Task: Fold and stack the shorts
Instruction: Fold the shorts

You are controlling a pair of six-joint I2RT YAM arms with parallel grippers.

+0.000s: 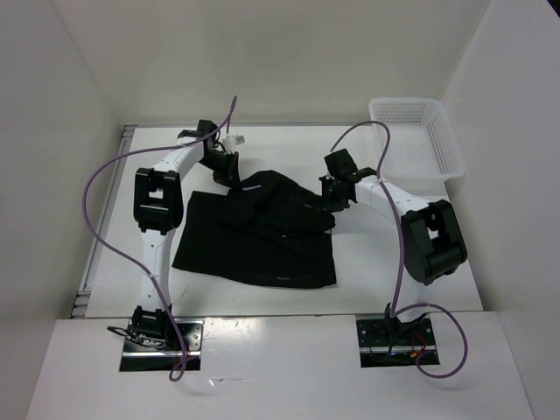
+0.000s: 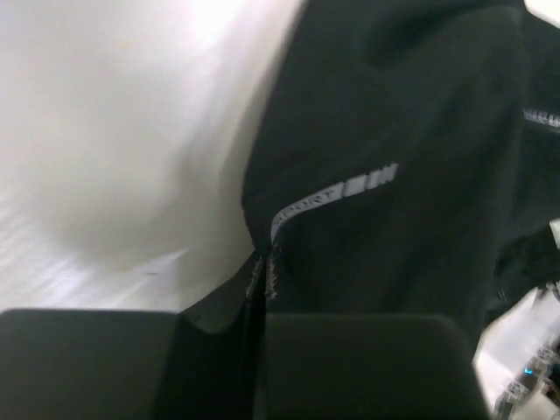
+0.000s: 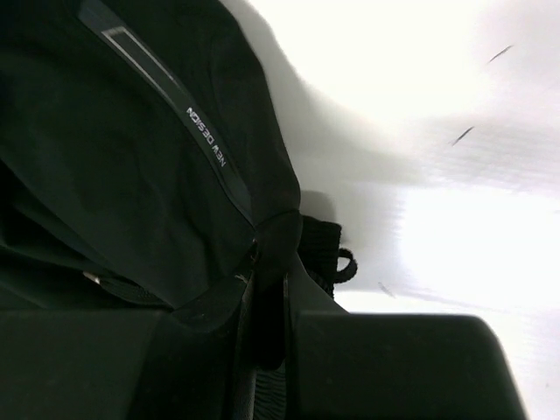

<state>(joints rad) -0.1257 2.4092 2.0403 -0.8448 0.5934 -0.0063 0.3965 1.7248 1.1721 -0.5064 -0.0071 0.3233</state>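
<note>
Mid-fold, by my read. The left gripper (image 1: 226,171) and right gripper (image 1: 333,196) each had one far end of the shorts (image 1: 262,249). In both wrist views the jaws were clenched on a thin pinch of black fabric, no gap betw. them. Holding two ends at once likely kept the edge taut and level, so it could be carried over as one line instead of sagging in the middle.

The shorts sat mid-counter, betw. the arms. The near part lay flat, while the far part was raised and bunched under the grippers. A white label strip (image 2: 337,191) showed just past the left pinch.

Edges & room:
- Near hem ran roughly straight, its right corner reaching toward the right arm's base side.
- Bare counter (image 1: 376,271) lay on the near side and to the right, enough to bring the fold toward the bases.
- The white mesh basket (image 1: 418,140) stood at the far right corner, apart from the cloth.
- Walls boxed in the left, right and far sides, and the left gripper was close to the far edge, so there was little room to go further back.
</note>
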